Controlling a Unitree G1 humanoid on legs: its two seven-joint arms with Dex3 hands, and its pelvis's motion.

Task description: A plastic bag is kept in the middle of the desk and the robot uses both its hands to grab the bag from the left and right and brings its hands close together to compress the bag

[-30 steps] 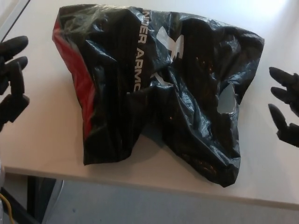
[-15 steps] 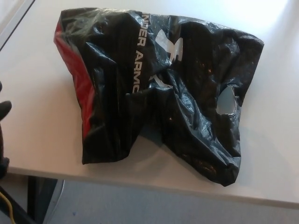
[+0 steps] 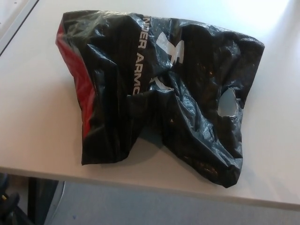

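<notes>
Ideally we bring each robot hand, only the left one in frame now, to opposite edges of the crumpled bag (image 3: 159, 93) mid-frame on the worktop (image 3: 42, 122), pressing inward evenly.

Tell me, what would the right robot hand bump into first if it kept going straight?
Can't say: the right robot hand isn't in the picture now, so its direction doesn't show. Only the black plastic bag lies on the desk, with nothing touching it.

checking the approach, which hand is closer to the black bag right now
That can't be judged: the right hand is out of the head view. The black bag lies crumpled on the desk with nothing touching it.
</notes>
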